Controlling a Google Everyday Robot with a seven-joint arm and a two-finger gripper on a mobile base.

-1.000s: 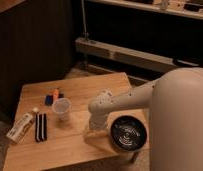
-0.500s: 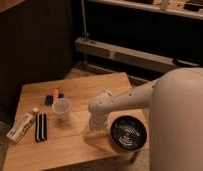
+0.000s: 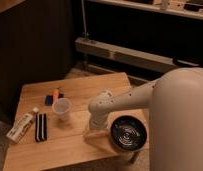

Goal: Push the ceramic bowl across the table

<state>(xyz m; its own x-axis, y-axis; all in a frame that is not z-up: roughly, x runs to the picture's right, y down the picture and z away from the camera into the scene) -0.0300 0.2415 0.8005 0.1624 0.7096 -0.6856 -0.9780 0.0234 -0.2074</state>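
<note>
The ceramic bowl (image 3: 129, 134), glossy black with pale rings inside, sits at the front right corner of the light-brown wooden table (image 3: 97, 85). My white arm reaches in from the right and bends down onto the table. The gripper (image 3: 95, 134) is low over the tabletop, right beside the bowl's left side. Whether it touches the bowl is hidden by the arm.
A small translucent plastic cup (image 3: 61, 108) stands left of the gripper. An orange and blue item (image 3: 52, 96) lies behind it. A black bar-shaped object (image 3: 41, 126) and a white-labelled bottle (image 3: 20, 127) lie at the front left. A dark shelf unit (image 3: 145, 55) stands behind the table.
</note>
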